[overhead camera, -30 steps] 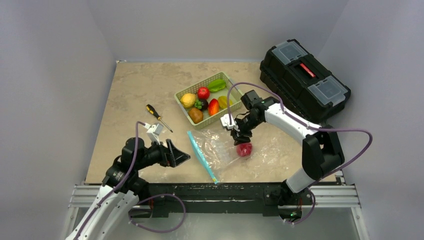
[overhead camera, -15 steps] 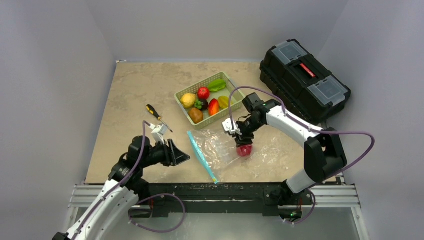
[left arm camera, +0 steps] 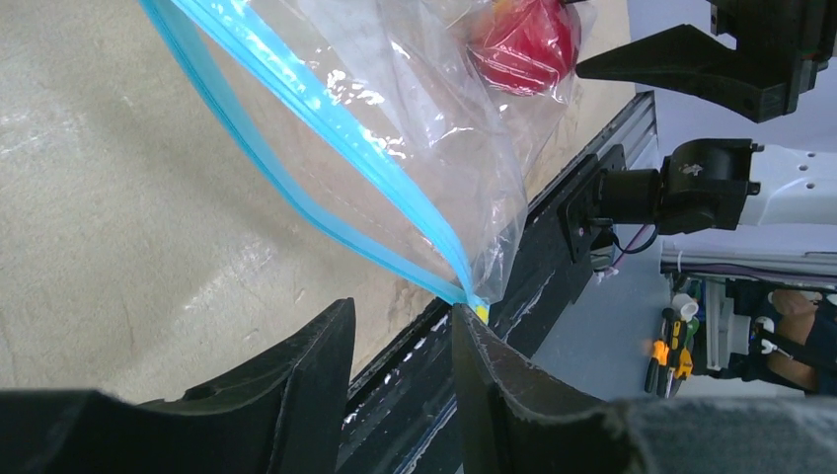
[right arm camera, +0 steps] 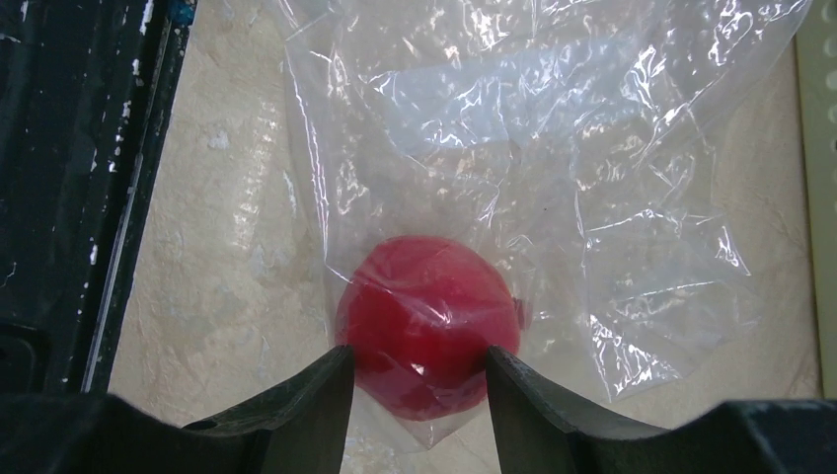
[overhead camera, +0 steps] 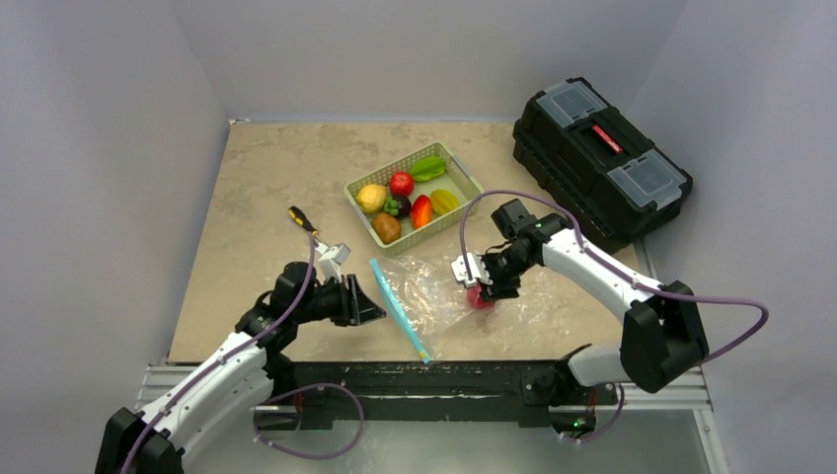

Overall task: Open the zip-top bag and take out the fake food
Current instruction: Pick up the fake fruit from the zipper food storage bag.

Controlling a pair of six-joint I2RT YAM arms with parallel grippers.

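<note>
The zip-top bag (overhead camera: pixel 424 296) lies flat near the table's front edge, its light-blue zipper strip (overhead camera: pixel 398 308) on the left side. One piece of fake food, a red round fruit (right arm camera: pixel 424 316), sits inside the bag's closed right corner. My right gripper (right arm camera: pixel 416 354) is open and low over it, a fingertip on either side of the fruit through the plastic. My left gripper (left arm camera: pixel 400 311) is open with nothing between its fingers. Its right fingertip is close to the near end of the strip (left arm camera: pixel 296 99). From the top view it (overhead camera: pixel 363 306) is just left of the strip.
A green basket (overhead camera: pixel 365 215) behind the bag holds several more fake fruits and vegetables. A yellow-and-black screwdriver (overhead camera: pixel 301 219) lies left of it. A black toolbox (overhead camera: pixel 600 158) stands at the back right. The black front rail (overhead camera: pixel 424 370) runs right by the bag's near corner.
My left arm has slid right toward the zipper strip and its jaws have narrowed. My right gripper has shifted a little sideways, staying low over the red fruit.
</note>
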